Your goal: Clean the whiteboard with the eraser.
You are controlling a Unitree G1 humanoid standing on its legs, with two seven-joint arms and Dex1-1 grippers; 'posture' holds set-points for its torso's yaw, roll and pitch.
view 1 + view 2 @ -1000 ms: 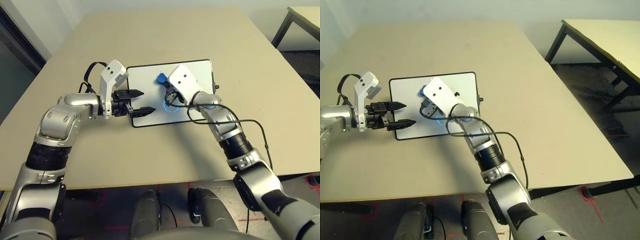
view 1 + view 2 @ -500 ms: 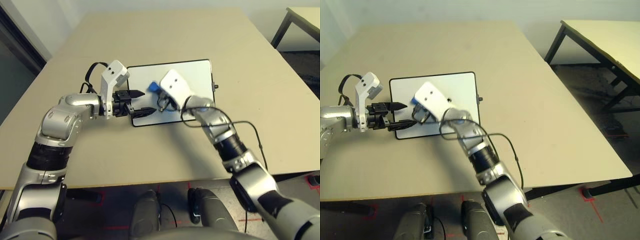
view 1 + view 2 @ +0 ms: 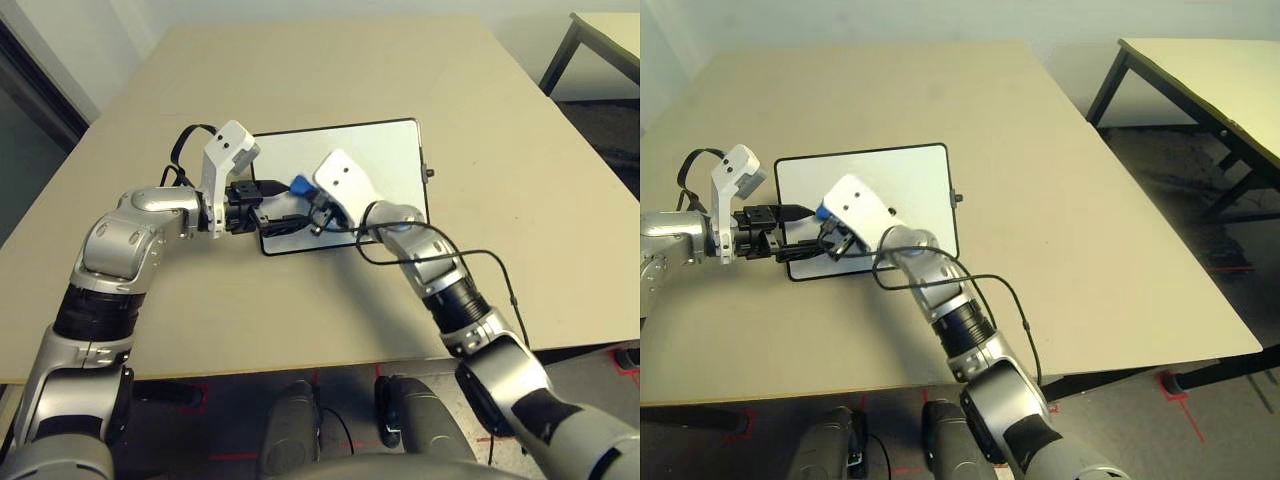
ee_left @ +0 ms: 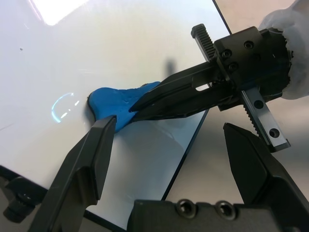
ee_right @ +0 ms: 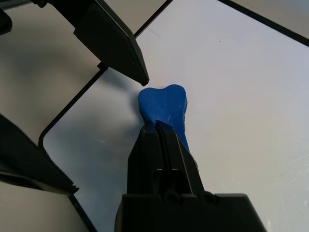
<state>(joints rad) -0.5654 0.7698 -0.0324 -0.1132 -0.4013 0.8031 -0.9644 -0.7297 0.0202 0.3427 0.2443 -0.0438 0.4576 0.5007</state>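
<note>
Eraser (image 5: 164,104): solid blue
Whiteboard (image 3: 380,150): white, edged in black
Worktop (image 3: 320,75): plain beige
Right hand (image 4: 186,93): black
Left hand (image 3: 274,206): black
Forearms (image 3: 120,250): silver with black bands
Cable (image 3: 490,253): black

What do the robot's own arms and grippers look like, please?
Both arms are silver with black bands and a white bracket near the wrist; a loose black cable runs along the right arm. The left gripper and right gripper each have two black, tapered fingers.
</note>
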